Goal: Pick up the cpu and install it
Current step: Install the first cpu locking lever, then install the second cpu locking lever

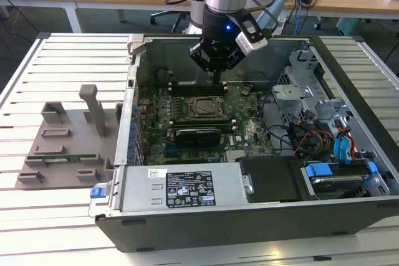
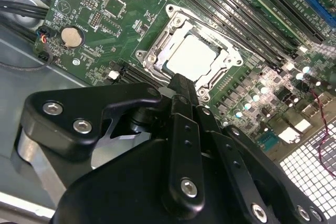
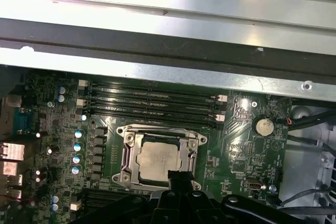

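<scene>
Silvery cpu (image 3: 159, 157) lay seated in its socket frame (image 3: 131, 156) just beyond the gripper (image 2: 181, 85); claw together, empty. Judged light, rigid, fragile; grip edges only.

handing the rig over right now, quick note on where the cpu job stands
Pincer: above the socket's edge inside the open computer case; nothing visibly held, shut.
The cpu lies flat inside the socket frame on the motherboard, seen in both wrist views.
Done: cpu picked up and placed in the socket.
Left: whether it is fully seated or locked cannot be judged from here.
</scene>
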